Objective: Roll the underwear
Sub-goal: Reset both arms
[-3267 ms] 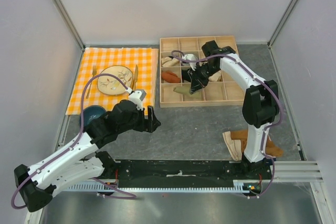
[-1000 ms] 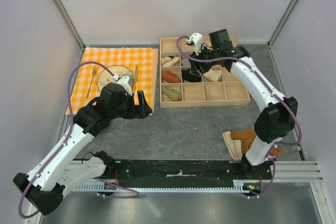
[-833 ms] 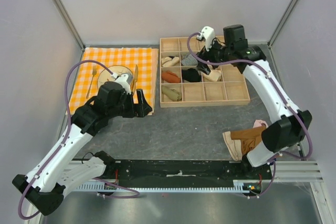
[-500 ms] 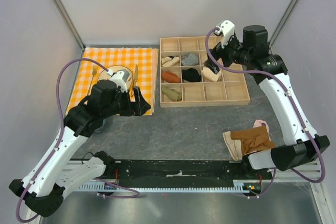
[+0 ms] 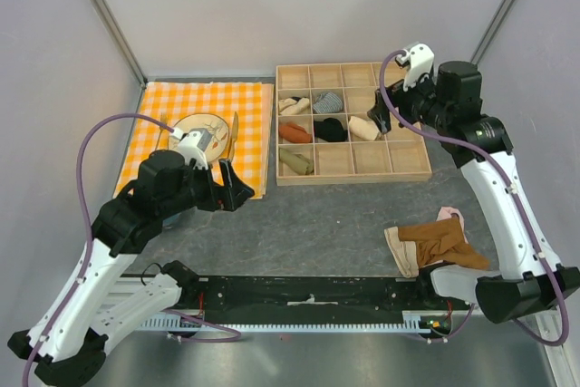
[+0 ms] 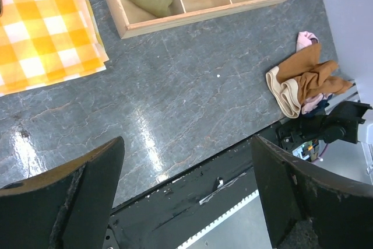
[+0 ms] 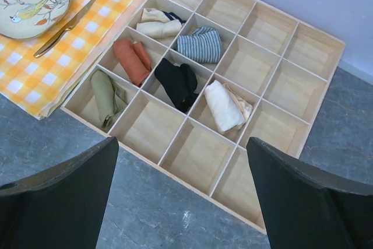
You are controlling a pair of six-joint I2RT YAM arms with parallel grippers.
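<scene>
Left fingers (image 6: 64, 196) apart, right fingers (image 7: 58, 196) apart, underwear (image 7: 106, 98) rolled in organizer (image 7: 152, 127)

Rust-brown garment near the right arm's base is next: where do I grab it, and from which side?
Pinch the raised folds at the middle of the rust-brown garment, coming straight down from above. It lies crumpled on the table, with cream fabric and a pink garment touching its edges, so a central grip likely lifts it alone.

White shells, black joints on left arm (image 5: 95, 265) and right arm (image 5: 507, 192).
Looped purple cable (image 5: 84, 165) along each, white camera box (image 5: 418, 54) at the wrist; left claw (image 6: 186, 142) and right claw (image 7: 182, 142) with broad matte-black fingers (image 6: 64, 196).
</scene>
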